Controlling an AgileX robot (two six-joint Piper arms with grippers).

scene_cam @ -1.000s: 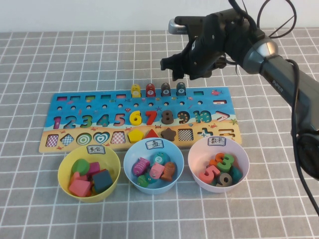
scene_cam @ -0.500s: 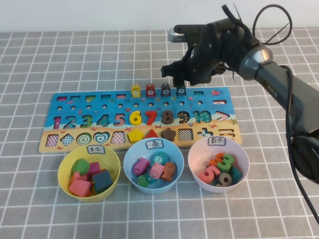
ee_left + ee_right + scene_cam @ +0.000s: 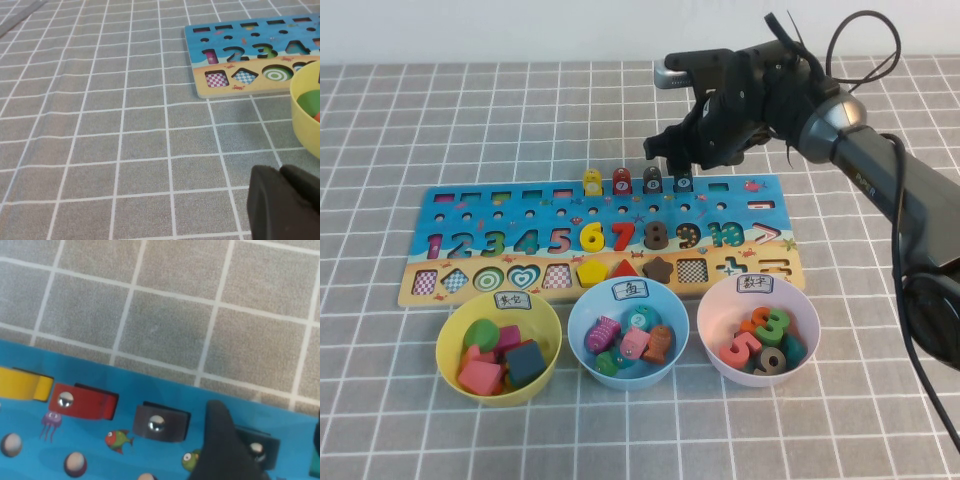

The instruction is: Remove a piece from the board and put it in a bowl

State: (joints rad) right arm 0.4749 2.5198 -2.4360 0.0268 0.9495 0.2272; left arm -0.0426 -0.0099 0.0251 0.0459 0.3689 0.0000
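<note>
While no piece has yet been lifted, the task is judged to be at its approach stage: grasp, lift, carry and release are all left.

Nearest the robot, three bowls are seen in a row on the grey checked worktop (image 3: 400, 420): a yellow plastic bowl (image 3: 450, 362), the light blue round plastic bowl with a white label tag (image 3: 582, 352) and a pale lavender-white bowl (image 3: 712, 345), each already holding pieces.

Behind them lies the long flat blue puzzle board with colourful numbers (image 3: 520, 215). Along its far edge four blocks stand in a row: yellow (image 3: 591, 183), red (image 3: 621, 182), dark grey-brown (image 3: 652, 180), and the small dark teal-blue wooden block with a white dot (image 3: 683, 181), seated in its slot.

Farthest, the right gripper (image 3: 676, 150) hovers just above the teal block; its jaws are parted, straddling it, nothing held. In the right wrist view one finger (image 3: 222, 450) partly covers the block (image 3: 257, 444).

The left gripper (image 3: 285, 205) is parked near the yellow bowl; its jaws are closed.

Against half a second ago, the right gripper is noted marginally shifted over the block; the blocks and bowls are unmoved.
</note>
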